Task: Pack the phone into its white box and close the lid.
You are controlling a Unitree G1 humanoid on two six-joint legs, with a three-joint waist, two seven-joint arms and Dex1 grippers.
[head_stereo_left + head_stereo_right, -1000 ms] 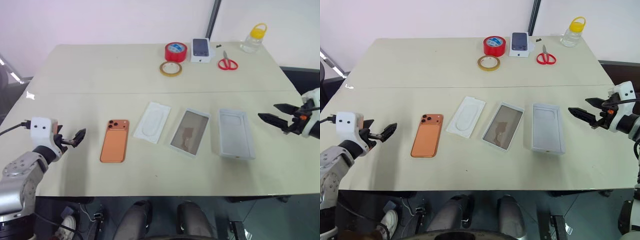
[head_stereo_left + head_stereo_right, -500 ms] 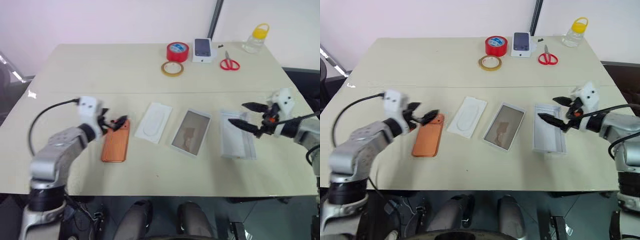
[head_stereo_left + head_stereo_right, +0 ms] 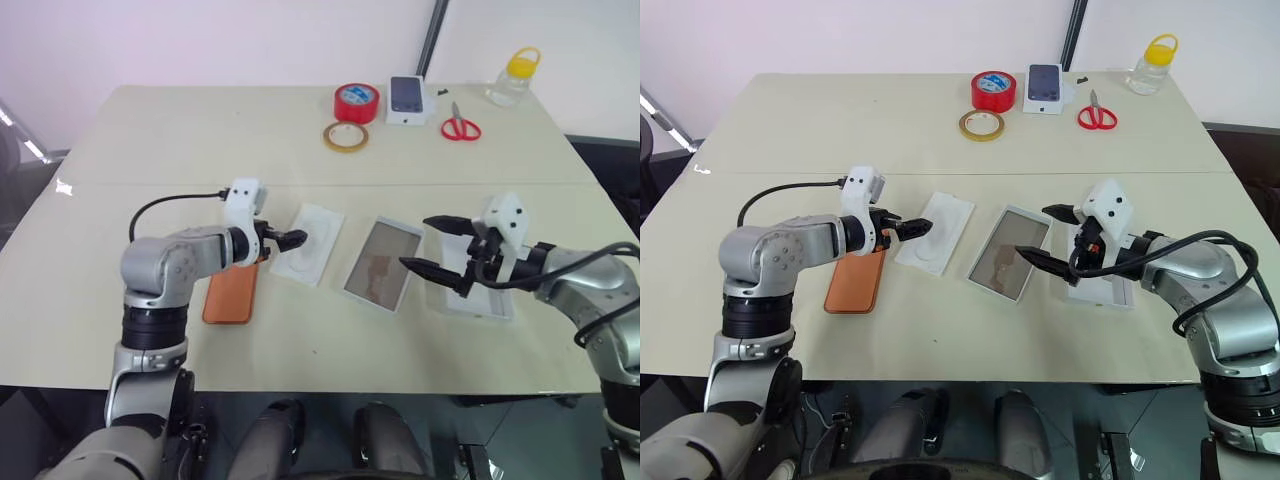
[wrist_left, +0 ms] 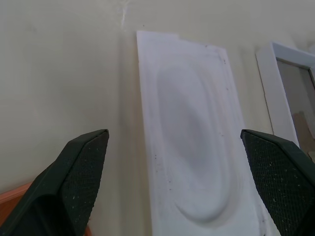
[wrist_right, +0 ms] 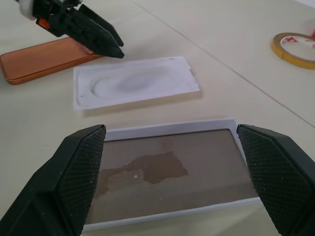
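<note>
Both arms reach in over the table's middle.
The left gripper [image 3: 912,228] and right gripper [image 3: 1045,236] gape wide, empty; the phone [image 3: 854,281] lies left of centre, the white box [image 3: 1008,253] at centre.

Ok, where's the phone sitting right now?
The phone lies flat on the table toward the robot's left, partly under the left gripper, beside the white insert.

The phone [image 3: 855,281] looks smooth, matt copper metal; the white box [image 5: 167,173] beside it is matt cardboard, brown inside.
</note>
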